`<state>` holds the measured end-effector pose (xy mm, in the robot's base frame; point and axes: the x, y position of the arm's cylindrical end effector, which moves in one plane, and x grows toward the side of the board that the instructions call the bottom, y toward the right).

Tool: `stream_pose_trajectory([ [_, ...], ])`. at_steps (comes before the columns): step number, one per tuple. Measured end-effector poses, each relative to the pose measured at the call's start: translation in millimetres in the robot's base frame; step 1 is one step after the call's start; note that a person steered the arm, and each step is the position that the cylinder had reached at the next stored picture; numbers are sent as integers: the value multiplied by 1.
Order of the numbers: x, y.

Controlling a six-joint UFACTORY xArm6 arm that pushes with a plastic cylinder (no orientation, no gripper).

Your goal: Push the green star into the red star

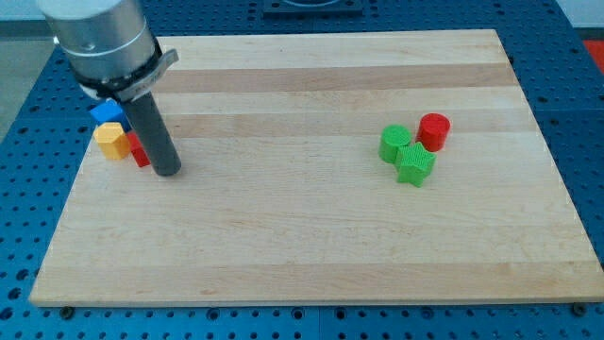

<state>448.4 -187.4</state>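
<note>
Tool tip [167, 171] beside red block [139, 151], wooden board [302, 236], blue pegboard [19, 189]

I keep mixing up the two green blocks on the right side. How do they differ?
The green star has a notched, pointed outline; the other green block looks rounder, its exact shape unclear. The green star lies nearer the view's bottom; the other green block sits above it, beside the red cylinder. Both share the same green, touch each other, and lie far from my tip, which is at the view's left.

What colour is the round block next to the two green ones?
The round block is red, seen plainly in the camera view, at the view's right.
</note>
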Motion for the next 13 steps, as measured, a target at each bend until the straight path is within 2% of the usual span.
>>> stream_pose_trajectory([
  [1, -21, -12],
  [3, -11, 1],
  [5, 75, 123],
  [6, 109, 210],
  [7, 108, 302],
  [8, 60, 370],
  [9, 11, 379],
  [10, 0, 340],
  [11, 14, 325],
  [12, 54, 327],
  [13, 68, 318],
])
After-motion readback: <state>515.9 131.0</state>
